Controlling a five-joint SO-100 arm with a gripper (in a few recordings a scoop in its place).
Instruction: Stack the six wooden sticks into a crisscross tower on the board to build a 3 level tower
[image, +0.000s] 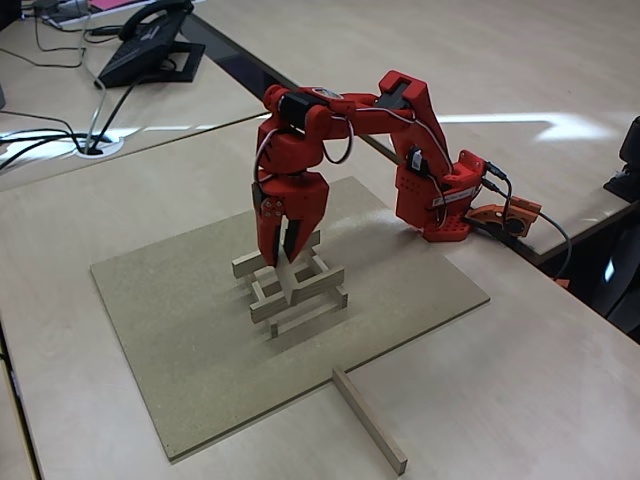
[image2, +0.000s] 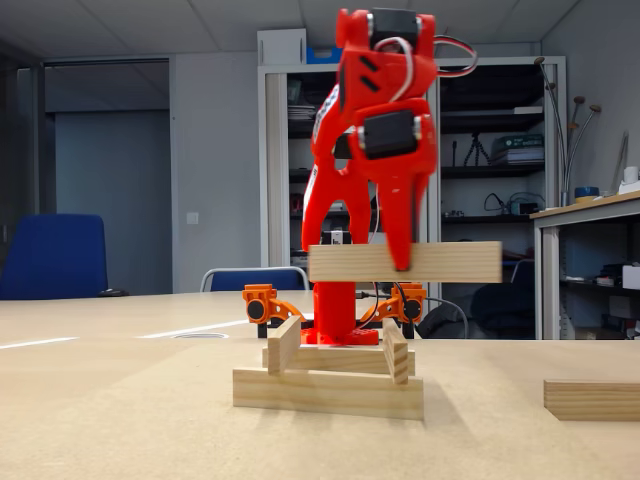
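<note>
The red arm (image: 400, 150) reaches from its base at the board's far edge and bends down over the tower (image: 292, 288); its claw (image: 285, 250) points straight down and pinches one stick (image2: 405, 262) between its fingers; in the low fixed view that stick hangs level, clear above the tower and not touching it, with one finger (image2: 400, 225) crossing its front face at about its middle; in the high fixed view the held stick (image: 300, 276) shows only as a pale piece under the fingertips, hard to tell apart from the sticks below it. The tower stands near the middle of the board (image: 180, 330); in the low fixed view it has two levels: a long stick (image2: 328, 392) lies crosswise in front with a second one (image2: 330, 360) parallel behind it, and two sticks rest across them, one on the left (image2: 284, 345) and one on the right (image2: 396, 350), running away from the camera; the four make an open square. The sixth stick (image: 369, 419) lies flat on the table (image: 520, 380), just off the board's near edge in the high fixed view, well apart from the claw and the tower; in the low fixed view its end (image2: 592, 399) shows at the right edge. The board lies flat on the pale table, its corners turned relative to the table's edge; it bears only the tower. A phone (image: 150, 45) and cables (image: 60, 140) sit at the table's far left corner in the high fixed view.
</note>
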